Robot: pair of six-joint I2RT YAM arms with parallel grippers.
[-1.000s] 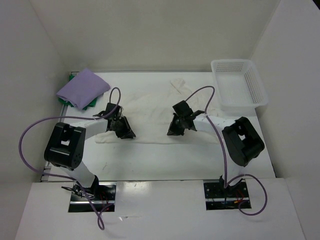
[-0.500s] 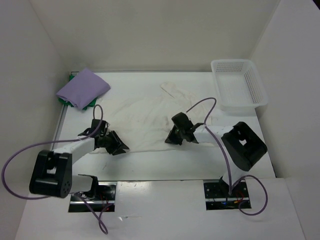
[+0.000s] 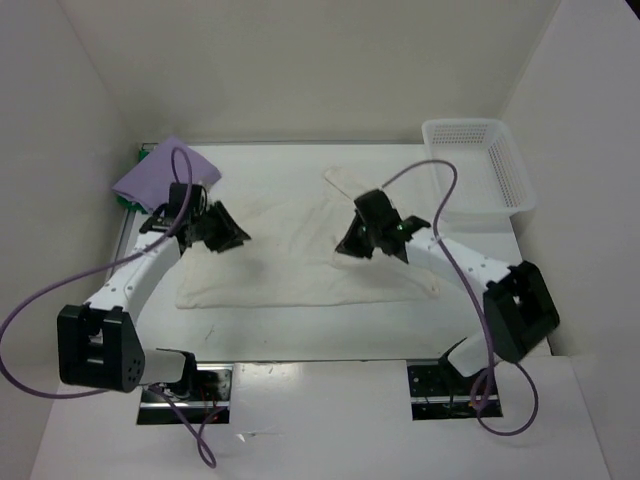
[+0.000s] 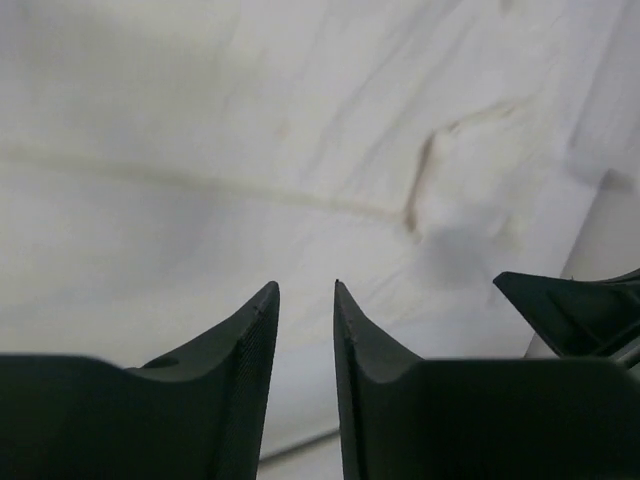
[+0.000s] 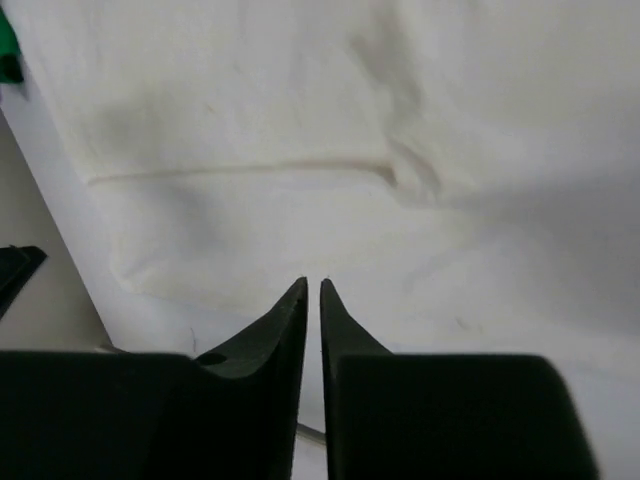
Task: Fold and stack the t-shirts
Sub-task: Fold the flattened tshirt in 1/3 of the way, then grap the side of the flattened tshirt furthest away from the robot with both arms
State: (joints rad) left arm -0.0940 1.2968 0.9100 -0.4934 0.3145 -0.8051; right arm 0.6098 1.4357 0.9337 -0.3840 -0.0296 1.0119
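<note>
The cream-white t-shirt lies spread flat across the middle of the table, one sleeve pointing to the back. It fills the left wrist view and the right wrist view. The lavender t-shirt lies folded at the back left on the green t-shirt, of which only an edge shows. My left gripper hovers over the cream shirt's left part, slightly open and empty. My right gripper hovers over its right part, shut and empty.
A white lattice basket stands at the back right. White walls close in the table on the left, back and right. A green edge shows at the right wrist view's top left.
Both grippers were down at the cream shirt's near edge and drew it toward the front. Now they have risen and moved back, and the shirt lies flat with nothing holding it.
</note>
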